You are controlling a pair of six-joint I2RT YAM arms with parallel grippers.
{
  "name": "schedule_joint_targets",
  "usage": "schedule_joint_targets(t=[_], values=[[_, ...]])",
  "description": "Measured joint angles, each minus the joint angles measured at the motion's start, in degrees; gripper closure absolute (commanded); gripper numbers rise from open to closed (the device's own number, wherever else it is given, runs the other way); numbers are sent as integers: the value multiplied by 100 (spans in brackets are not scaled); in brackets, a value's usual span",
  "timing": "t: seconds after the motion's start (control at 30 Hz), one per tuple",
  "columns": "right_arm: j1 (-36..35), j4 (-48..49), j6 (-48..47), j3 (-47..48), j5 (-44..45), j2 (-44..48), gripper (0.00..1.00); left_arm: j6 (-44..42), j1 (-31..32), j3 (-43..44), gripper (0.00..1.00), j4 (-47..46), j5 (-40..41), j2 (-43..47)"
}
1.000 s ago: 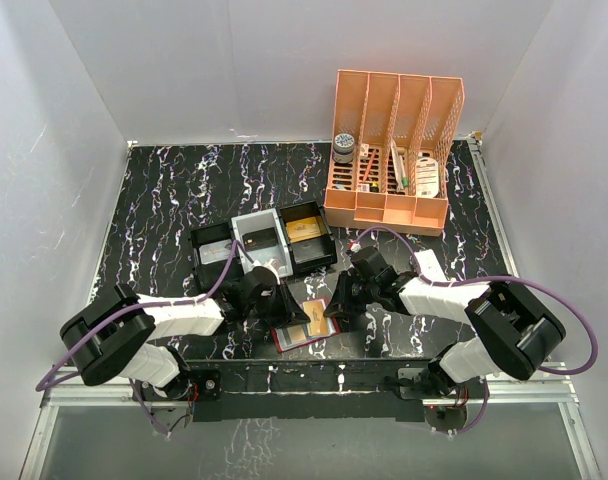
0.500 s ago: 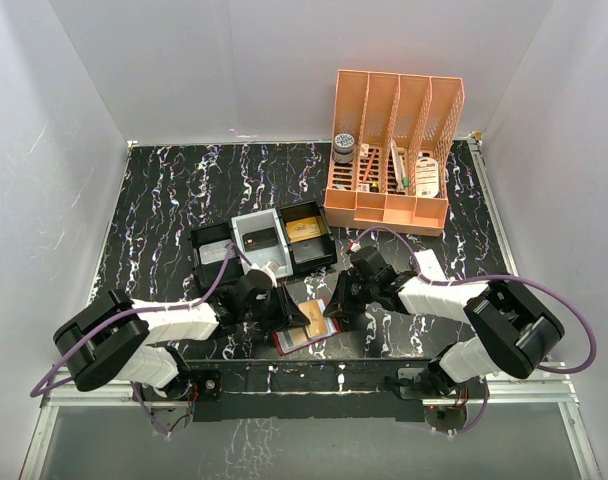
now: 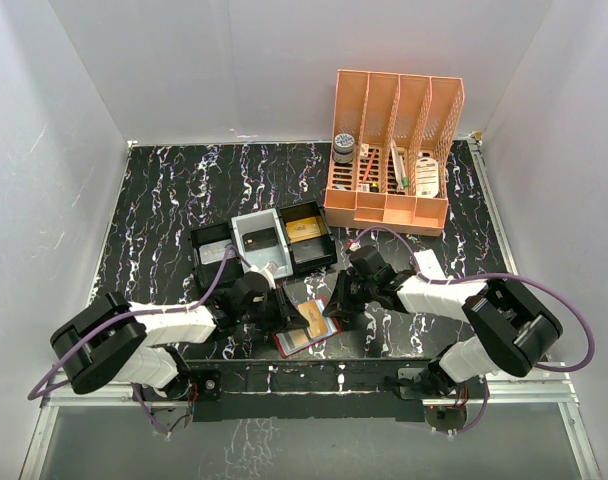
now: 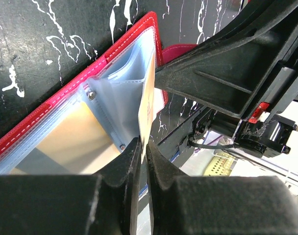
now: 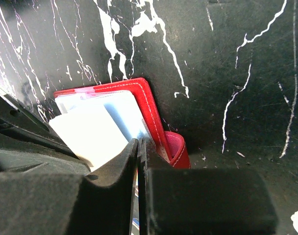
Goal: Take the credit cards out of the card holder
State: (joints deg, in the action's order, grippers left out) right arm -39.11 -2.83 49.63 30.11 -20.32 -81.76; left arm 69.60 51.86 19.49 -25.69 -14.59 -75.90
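The red card holder (image 3: 296, 340) lies open on the black marbled table between my two grippers, its clear sleeves (image 4: 117, 98) showing. A tan credit card (image 4: 148, 105) stands edge-on, part way out of a sleeve, and my left gripper (image 4: 143, 146) is shut on its near edge. Another tan card (image 4: 73, 134) sits flat inside a sleeve. My right gripper (image 5: 139, 145) is shut on the holder's sleeve edge beside the red cover (image 5: 150, 108) and the curled snap tab (image 5: 177, 151). A pale card (image 5: 90, 129) shows in the right wrist view.
A black compartmented tray (image 3: 212, 250) with a grey insert stands just behind the grippers. An orange desk organiser (image 3: 394, 150) is at the back right. A small white box (image 3: 431, 265) lies by the right arm. The table's front edge is close below the holder.
My left arm has barely moved at the holder, with the tan card in its jaws. The holder and right arm have barely moved.
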Motion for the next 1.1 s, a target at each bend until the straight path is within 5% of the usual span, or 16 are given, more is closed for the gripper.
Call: schedule_joint_targets(t=[0.43,0.7,1.1], values=[[-2,-24,0,50,-4,-50,96,7,-20,-101,95,111,13,264],[-17,-164,-177,83,7,120,76,7,-55,-138,99,186,13,247],[-22,-297,-584,455,-345,170,69,-175,-66,101,99,396,-9,20]])
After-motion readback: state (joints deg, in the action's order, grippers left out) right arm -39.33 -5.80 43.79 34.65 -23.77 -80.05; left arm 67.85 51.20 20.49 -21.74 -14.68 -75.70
